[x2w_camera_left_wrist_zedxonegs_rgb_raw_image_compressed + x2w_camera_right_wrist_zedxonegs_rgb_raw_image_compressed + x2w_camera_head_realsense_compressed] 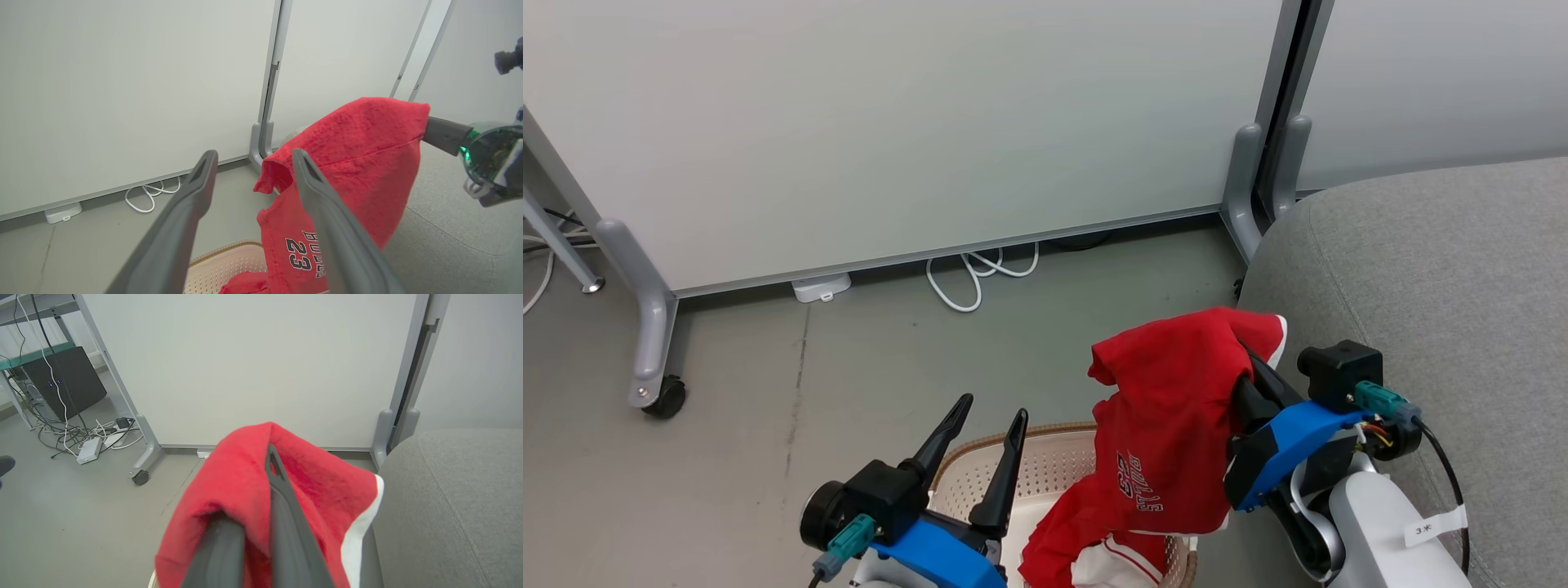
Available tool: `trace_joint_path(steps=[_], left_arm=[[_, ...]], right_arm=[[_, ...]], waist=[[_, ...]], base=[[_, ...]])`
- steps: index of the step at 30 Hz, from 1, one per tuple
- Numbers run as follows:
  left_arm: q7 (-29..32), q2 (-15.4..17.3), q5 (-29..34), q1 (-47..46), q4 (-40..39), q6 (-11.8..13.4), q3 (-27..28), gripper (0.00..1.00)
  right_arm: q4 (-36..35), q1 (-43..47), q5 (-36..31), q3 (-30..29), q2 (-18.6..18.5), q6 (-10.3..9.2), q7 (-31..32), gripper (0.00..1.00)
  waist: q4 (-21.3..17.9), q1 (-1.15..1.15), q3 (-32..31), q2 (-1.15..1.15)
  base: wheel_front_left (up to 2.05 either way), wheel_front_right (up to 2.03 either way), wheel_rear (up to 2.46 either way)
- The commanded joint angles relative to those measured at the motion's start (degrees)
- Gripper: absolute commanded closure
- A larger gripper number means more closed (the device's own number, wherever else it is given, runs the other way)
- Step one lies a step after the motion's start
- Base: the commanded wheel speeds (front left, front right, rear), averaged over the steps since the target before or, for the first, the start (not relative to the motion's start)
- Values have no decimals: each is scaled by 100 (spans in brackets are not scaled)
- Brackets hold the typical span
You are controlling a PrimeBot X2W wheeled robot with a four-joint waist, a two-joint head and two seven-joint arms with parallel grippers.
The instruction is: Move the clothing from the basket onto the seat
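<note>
Lettered garment (1168, 408) lifted, not yet on seat (1437, 269)
Seat sits right of basket (1054, 469). The garment hangs limp from right pincer (1254, 376), which is clamped on a top fold; hem trails into basket near its right rim, beside the seat's left edge. Striped garment (1119, 563) lies in basket. Left pincer (992, 408) spread, empty. Cloth looks light and floppy: pinch a bunched fold, lift high.

One tip of my right pincer (1252, 371) is buried under the red shirt (1168, 408). At 6 o'clock of the head view, the edge cuts off the basket (1045, 469) and a second red-and-white garment (1115, 563). In the left wrist view, the right-hand finger covers part of the shirt's lettering (300, 255). The label (1433, 531) on my right forearm is too small to read.
</note>
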Motion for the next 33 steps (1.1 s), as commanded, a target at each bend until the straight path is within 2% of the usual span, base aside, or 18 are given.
trace_joint_path(steps=[1, 22, 33], left_arm=[[-27, -22, 56, 55, -55, -38, 50, 0], [-27, -1, 103, -11, -89, -29, 72, 0], [-28, 69, 116, -82, -92, -29, 99, 0]], right_arm=[[-58, 38, -42, -23, -19, 3, 25, 100], [-148, 69, -1, -67, -19, 3, 70, 100], [-174, -62, 48, 15, -19, 3, 30, 100]], waist=[[9, 0, 7, 0], [-49, 0, 125, 0], [-358, 0, 199, 0]], base=[[0, 0, 0], [0, 0, 0], [0, 0, 0]])
